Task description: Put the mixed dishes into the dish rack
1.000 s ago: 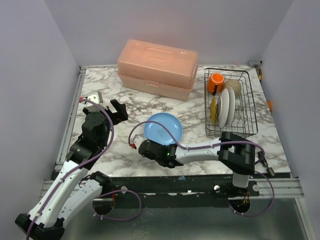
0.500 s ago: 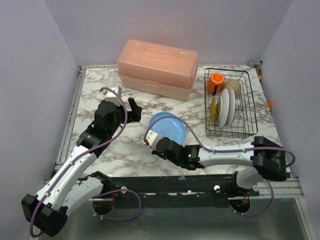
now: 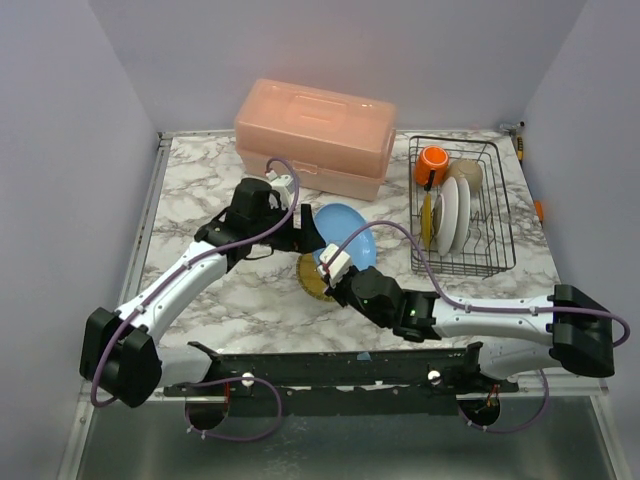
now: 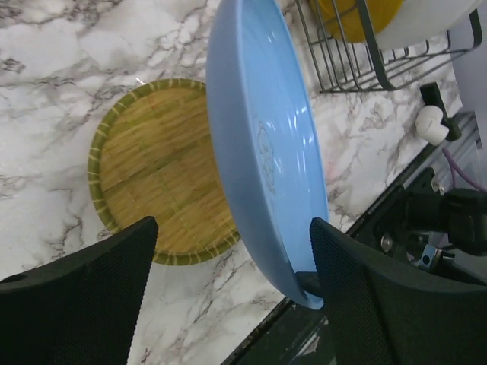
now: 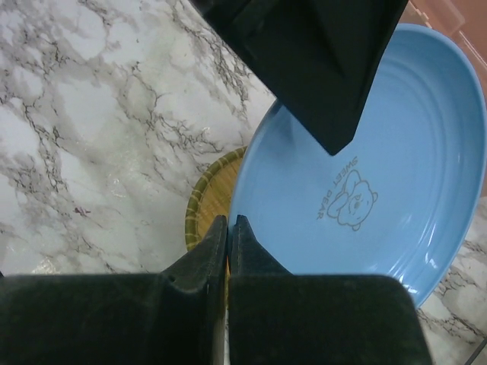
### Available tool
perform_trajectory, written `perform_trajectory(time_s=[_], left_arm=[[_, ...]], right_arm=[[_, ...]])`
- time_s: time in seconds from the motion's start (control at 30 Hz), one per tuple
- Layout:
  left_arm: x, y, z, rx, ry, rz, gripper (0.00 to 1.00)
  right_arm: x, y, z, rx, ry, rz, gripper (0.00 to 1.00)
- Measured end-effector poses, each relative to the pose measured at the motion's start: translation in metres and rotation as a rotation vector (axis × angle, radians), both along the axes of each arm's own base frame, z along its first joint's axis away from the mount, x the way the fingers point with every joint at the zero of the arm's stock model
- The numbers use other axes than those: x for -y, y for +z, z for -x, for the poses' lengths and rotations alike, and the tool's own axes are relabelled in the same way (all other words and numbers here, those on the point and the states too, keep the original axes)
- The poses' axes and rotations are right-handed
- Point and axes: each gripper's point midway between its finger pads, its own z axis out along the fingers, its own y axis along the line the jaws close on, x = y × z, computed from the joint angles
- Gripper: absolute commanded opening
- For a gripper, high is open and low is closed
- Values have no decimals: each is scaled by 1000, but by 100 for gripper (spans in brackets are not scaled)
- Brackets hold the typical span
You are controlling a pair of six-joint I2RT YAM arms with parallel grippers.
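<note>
Handover step: right gripper (image 5: 229, 224) pinches the blue plate (image 3: 348, 232) by its rim, tilted above a woven mat (image 4: 144, 171), left of the dish rack (image 3: 455, 138). Left gripper (image 3: 308, 235) straddles it, jaws wide; likely next, close before right releases.

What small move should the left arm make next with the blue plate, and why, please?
Probably close the left hand on the blue plate. The right hand pinches its lower rim, holding it tilted over the woven mat, and the left fingers stand open on either side of its raised edge.
</note>
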Motion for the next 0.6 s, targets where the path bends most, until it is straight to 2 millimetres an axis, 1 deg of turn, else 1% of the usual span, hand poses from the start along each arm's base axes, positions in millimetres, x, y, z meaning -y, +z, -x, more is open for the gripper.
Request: perform_trajectory(time_s=[0.1, 0.13, 0.2, 0.23, 0.3, 0.33, 0.37, 0.43, 0.47, 0.5, 0.6], left_arm=[[9, -9, 5, -70, -47, 11, 57], [10, -12, 6, -89, -52, 10, 53], [10, -14, 8, -107, -54, 10, 40], [10, -14, 8, -108, -55, 8, 30], [8, -15, 9, -117, -49, 7, 17], [8, -15, 9, -120, -45, 8, 13], [6, -15, 8, -123, -42, 6, 10], [4, -15, 7, -124, -36, 5, 4], [3, -15, 7, -125, -33, 6, 0], [2, -15, 6, -126, -29, 6, 0], [-1, -16, 5, -131, -22, 4, 0]], right_arm=[[-1, 1, 0, 1, -1, -8, 0], [-1, 2, 0, -1, -1, -11, 5], [-3, 0, 1, -10, 5, -7, 18], [-5, 0, 0, -16, 2, 0, 22], [-14, 0, -2, -26, 1, 12, 29], [-19, 0, -4, -31, 1, 16, 34], [-23, -1, -5, -33, -1, 24, 40], [-28, -5, -5, -35, -9, 41, 58], [-29, -7, -5, -33, -21, 57, 71], [-30, -10, -6, -28, -35, 72, 76], [-31, -16, -12, 15, -113, 138, 79]])
